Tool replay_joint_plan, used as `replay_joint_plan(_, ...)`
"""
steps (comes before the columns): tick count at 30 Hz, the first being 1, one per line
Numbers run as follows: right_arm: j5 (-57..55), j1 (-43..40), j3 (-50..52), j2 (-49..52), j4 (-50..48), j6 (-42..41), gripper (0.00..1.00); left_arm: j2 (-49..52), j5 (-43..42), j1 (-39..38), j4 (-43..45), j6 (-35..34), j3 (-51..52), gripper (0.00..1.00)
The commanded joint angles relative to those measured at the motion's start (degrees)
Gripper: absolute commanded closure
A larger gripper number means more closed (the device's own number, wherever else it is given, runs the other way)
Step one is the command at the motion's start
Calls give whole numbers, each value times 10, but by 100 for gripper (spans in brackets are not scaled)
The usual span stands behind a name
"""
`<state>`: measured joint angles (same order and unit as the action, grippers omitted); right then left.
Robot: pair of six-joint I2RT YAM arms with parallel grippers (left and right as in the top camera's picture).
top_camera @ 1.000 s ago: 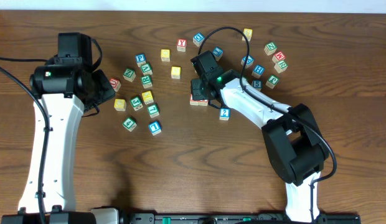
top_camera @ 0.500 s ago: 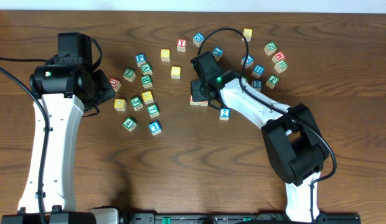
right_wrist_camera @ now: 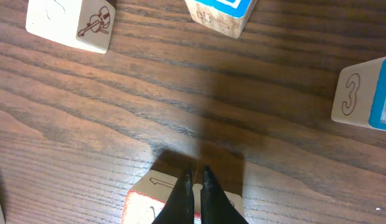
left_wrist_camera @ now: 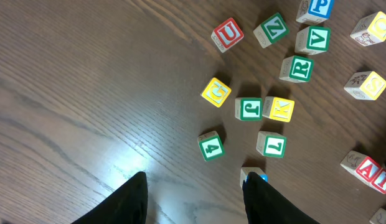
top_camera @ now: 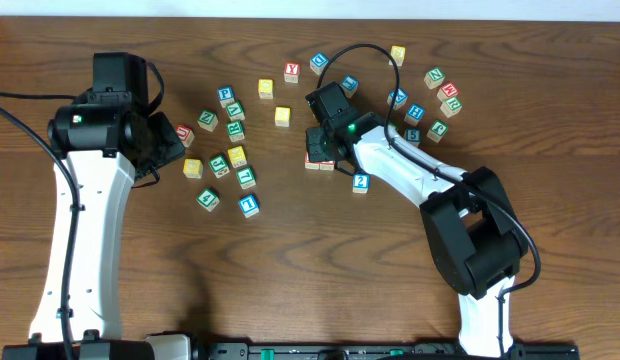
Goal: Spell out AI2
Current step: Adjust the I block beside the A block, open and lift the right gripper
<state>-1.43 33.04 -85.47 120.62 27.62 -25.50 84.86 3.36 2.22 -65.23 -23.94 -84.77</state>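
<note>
Right gripper closed, empty, over red blocks (prob. A, I); 2 block just beside them, toward robot's right.

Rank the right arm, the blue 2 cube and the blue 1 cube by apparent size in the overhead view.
1. right arm, by far the largest.
2. blue 2 cube and blue 1 cube: they look alike, so no ranking between them.
</note>
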Motion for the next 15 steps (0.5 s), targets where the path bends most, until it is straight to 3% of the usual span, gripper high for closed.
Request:
replay_joint_plan(1,-17,4,4,-22,-1,-13,99,-2,3,2,-2,4,-2,51)
replay_joint_plan(15,-79,3,4,-37,53,-80,99,-2,3,2,0,4,-2,51)
